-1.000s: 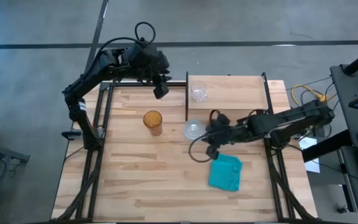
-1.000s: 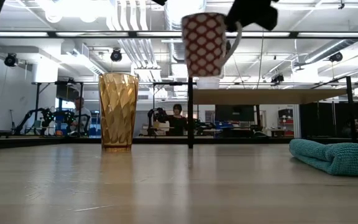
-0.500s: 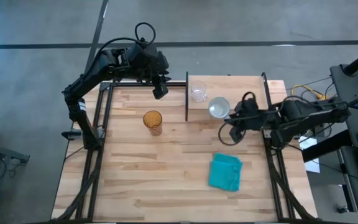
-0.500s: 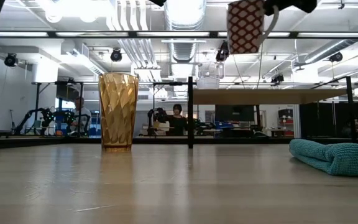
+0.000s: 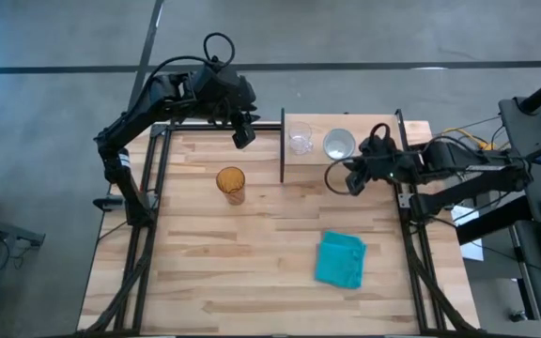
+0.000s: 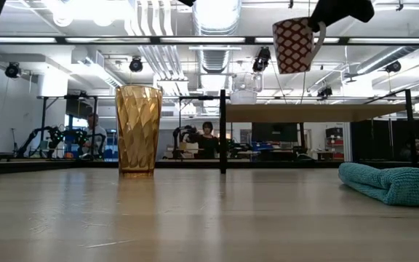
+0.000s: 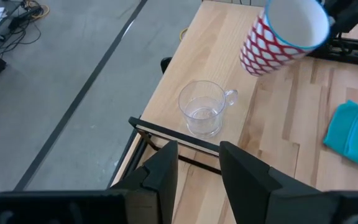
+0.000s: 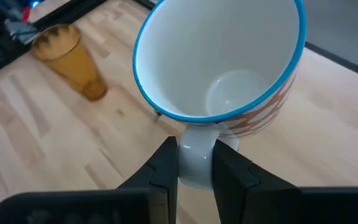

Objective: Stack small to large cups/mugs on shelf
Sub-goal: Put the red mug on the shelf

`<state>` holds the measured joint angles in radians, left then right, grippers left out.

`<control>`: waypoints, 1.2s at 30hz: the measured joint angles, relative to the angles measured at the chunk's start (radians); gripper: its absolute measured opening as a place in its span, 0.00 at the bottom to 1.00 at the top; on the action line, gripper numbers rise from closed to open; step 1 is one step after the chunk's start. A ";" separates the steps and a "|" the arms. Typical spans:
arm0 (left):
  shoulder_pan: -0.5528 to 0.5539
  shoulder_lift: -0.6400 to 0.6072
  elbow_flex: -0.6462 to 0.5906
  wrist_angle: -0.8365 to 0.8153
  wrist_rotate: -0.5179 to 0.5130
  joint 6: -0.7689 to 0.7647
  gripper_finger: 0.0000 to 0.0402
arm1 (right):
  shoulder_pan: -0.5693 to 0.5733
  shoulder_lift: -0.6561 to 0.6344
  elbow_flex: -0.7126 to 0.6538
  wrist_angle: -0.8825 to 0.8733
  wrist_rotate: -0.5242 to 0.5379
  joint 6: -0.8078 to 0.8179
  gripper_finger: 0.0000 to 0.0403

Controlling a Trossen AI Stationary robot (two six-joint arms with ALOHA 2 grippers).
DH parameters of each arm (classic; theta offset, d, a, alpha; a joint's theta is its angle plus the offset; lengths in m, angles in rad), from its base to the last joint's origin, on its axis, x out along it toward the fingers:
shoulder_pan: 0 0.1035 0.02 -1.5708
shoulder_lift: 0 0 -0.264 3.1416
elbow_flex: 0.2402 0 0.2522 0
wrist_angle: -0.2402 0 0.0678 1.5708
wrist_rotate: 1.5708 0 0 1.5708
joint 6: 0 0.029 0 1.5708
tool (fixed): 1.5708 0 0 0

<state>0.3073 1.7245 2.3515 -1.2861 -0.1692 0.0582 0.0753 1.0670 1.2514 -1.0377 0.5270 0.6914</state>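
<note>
High view: the right gripper sits over the shelf, its fingers clamped on the handle of the white mug, whose open mouth faces up. Low view shows this mug, patterned with red lattice on its outside, hanging in the air above the shelf board, clear of it. Right wrist view has the two dark fingers pinching the white handle just under the blue-rimmed mug. The small clear glass cup stands upright on the shelf just beside the mug, nearer the black post. The amber tumbler stands upright on the table top, well apart from the shelf. A teal cloth lies on the table. The left gripper hovers near the table's far edge, fingers apart and holding nothing
</note>
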 joint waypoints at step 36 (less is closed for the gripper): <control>0.000 0.001 0.000 0.021 0.000 0.001 0.26 | -0.275 0.086 0.024 0.077 -0.195 -0.087 0.15</control>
<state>0.3075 1.7256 2.3512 -1.2652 -0.1692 0.0591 -0.1995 1.1529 1.2758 -0.9606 0.3322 0.6048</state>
